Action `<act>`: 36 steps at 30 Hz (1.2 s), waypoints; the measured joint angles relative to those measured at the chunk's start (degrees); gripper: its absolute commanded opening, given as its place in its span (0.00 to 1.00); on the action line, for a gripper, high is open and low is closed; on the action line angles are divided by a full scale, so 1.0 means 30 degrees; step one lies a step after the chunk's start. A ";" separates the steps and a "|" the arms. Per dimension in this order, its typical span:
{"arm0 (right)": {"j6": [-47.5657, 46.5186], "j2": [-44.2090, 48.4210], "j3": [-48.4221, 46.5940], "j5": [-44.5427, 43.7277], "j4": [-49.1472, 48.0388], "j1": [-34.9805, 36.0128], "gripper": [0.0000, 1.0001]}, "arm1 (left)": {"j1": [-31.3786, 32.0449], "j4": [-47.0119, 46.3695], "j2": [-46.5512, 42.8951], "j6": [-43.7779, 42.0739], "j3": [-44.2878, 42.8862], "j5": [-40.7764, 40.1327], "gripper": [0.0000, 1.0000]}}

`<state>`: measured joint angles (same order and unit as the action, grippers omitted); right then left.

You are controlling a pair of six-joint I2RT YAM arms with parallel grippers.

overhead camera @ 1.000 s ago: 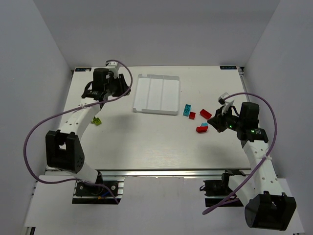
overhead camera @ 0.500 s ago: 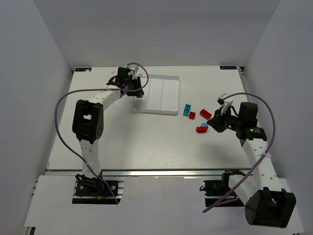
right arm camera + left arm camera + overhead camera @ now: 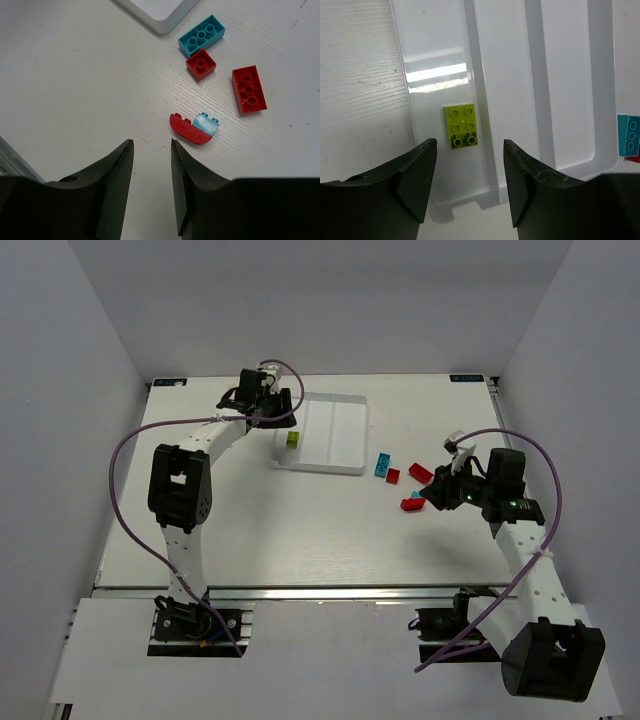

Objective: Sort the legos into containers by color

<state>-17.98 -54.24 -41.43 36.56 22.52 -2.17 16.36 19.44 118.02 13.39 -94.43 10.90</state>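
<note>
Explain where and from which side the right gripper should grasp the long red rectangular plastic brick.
Grip the long red rectangular brick across its two long sides at mid-length, coming straight down from above. It lies flat on the white table, its narrow width likely fits the open right gripper, and the small red square brick nearby lies apart.

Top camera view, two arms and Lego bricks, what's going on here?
Two arms are sorting Lego bricks by color into a white three-compartment tray. The open left gripper hovers over a yellow-green brick lying in the leftmost compartment. The open right gripper hangs near a cyan brick, a small red brick, a long red brick and a red-and-cyan curved piece, all loose on the table.
</note>
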 measured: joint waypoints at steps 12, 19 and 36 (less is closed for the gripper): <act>-0.1537 -0.0357 0.0007 0.1027 0.0233 0.0036 0.65 | -0.0131 -0.1137 -0.4014 0.1530 0.4422 0.0051 0.13; -0.3759 -0.1836 0.0015 0.2455 0.1020 0.1821 0.68 | -0.0335 -0.0466 -1.3967 0.3344 1.1446 -0.2295 0.63; 0.0474 -0.6907 -0.3723 -0.2951 -0.1144 0.7402 0.70 | -0.2936 0.7504 -1.0688 0.8502 1.2342 -1.0644 0.93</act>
<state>-16.56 -74.96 -52.60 27.70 19.09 20.03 7.55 41.95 85.95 38.89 -57.41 -21.04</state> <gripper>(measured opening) 0.695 0.939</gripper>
